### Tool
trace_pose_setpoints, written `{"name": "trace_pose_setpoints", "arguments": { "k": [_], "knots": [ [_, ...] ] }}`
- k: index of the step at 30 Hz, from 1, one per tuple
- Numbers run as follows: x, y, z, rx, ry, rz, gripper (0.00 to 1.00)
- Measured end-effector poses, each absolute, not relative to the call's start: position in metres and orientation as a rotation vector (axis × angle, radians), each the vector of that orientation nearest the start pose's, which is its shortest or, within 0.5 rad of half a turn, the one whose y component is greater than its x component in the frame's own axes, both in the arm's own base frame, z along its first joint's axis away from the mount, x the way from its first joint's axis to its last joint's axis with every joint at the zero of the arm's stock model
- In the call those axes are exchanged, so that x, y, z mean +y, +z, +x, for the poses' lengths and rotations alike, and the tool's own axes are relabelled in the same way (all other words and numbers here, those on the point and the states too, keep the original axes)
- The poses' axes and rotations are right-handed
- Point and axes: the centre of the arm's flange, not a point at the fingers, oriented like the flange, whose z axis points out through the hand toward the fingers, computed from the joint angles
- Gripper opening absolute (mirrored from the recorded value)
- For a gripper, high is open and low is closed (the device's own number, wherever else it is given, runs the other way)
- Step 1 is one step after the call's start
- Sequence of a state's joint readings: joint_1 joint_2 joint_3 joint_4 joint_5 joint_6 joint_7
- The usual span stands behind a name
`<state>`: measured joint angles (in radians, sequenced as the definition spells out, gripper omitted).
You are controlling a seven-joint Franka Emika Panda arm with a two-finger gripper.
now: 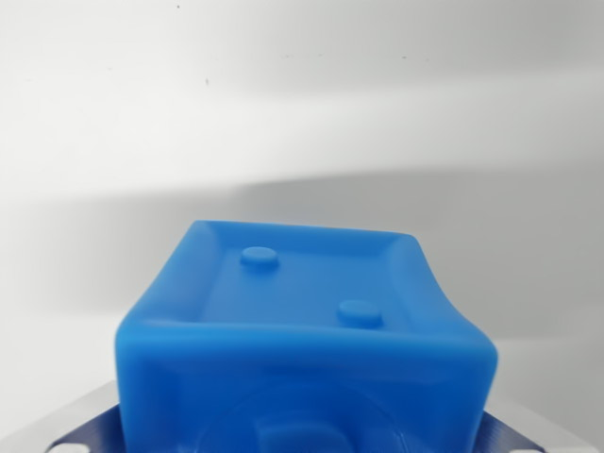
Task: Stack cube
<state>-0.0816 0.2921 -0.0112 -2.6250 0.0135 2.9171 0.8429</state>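
A blue cube (304, 326) fills the lower middle of the wrist view, very close to the camera. Its upper face has a raised rim and two small round studs. My gripper (307, 432) is shut on it: grey metal fingers (83, 427) show at the bottom left and bottom right corners, pressed against the cube's two sides. The cube hides the fingertips. No second cube is in view.
A plain white surface (302, 113) spans the whole background, with a soft grey shadow band across its middle. A few tiny dark specks dot the top.
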Motion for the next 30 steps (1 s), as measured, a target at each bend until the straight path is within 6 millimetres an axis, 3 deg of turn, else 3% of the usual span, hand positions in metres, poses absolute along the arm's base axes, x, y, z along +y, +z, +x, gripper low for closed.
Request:
{"name": "trace_pose_setpoints", "arguments": {
  "k": [25,30],
  "knots": [
    [-0.04,0.221,0.422,1.433,-0.007,-2.791,0.0],
    [-0.042,0.223,0.427,1.424,-0.007,-2.796,0.0]
  ]
}}
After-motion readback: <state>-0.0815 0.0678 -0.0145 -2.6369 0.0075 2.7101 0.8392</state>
